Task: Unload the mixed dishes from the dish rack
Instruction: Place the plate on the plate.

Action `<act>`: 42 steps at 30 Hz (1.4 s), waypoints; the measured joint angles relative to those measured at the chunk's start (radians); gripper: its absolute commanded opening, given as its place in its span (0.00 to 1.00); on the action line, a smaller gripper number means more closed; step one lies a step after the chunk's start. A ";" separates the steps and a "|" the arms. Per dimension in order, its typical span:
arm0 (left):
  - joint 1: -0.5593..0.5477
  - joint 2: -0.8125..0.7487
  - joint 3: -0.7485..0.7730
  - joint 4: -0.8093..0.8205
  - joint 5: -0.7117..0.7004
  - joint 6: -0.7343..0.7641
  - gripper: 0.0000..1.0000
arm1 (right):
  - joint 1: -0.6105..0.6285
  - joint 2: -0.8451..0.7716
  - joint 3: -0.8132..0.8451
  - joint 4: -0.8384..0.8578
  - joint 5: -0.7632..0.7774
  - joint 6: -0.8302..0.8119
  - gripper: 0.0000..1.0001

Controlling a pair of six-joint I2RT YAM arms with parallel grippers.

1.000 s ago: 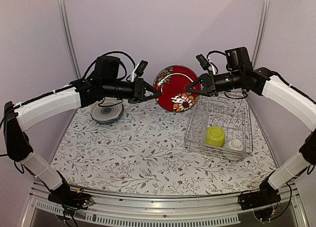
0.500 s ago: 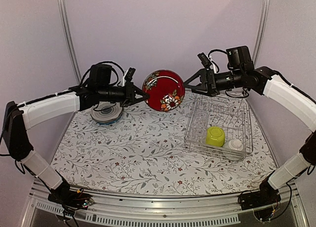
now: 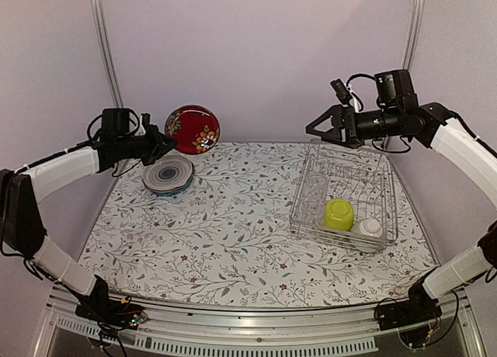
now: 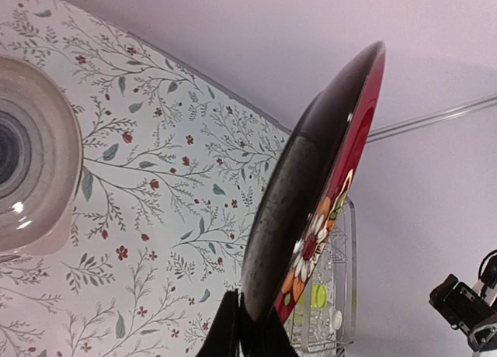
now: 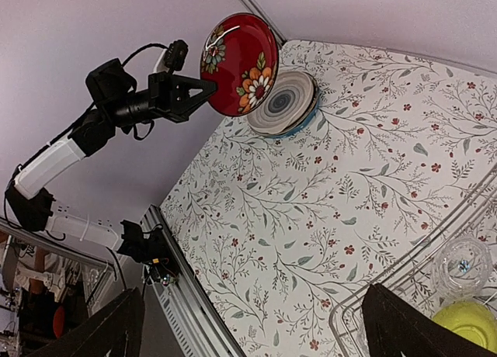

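Observation:
My left gripper (image 3: 165,142) is shut on the lower rim of the red floral plate (image 3: 192,129), which it holds on edge in the air above and just to the right of the stacked plates (image 3: 168,175). The top one of these is grey and ringed. From the left wrist the red floral plate (image 4: 318,186) rises tilted out of the closed left gripper (image 4: 248,334). Above the far left corner of the dish rack (image 3: 304,188) my right gripper (image 3: 318,124) stands wide open and empty. A lime-green bowl (image 3: 338,213), a small whitish bowl (image 3: 370,227) and a clear glass (image 5: 462,265) sit in the rack.
The stacked plates (image 5: 281,102) lie at the table's far left, on the floral tablecloth (image 3: 233,233). The rack fills the right side. Pale walls and metal posts (image 3: 105,54) close the back. An aluminium rail (image 3: 248,326) runs along the near edge.
The right gripper opened and let go of the red plate, then drew back to the right. The left arm carried the plate left, towards the stacked plates.

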 measured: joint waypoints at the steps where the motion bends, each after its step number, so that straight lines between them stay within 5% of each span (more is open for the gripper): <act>1: 0.020 0.002 -0.013 -0.001 -0.006 -0.009 0.00 | -0.004 -0.006 -0.003 -0.006 0.005 -0.004 0.99; 17: 0.232 0.088 -0.106 -0.063 -0.111 -0.107 0.00 | -0.032 -0.060 -0.060 -0.066 0.038 -0.034 0.99; 42: 0.294 0.343 -0.105 0.049 -0.005 -0.221 0.05 | -0.032 -0.035 -0.060 -0.071 0.037 -0.039 0.99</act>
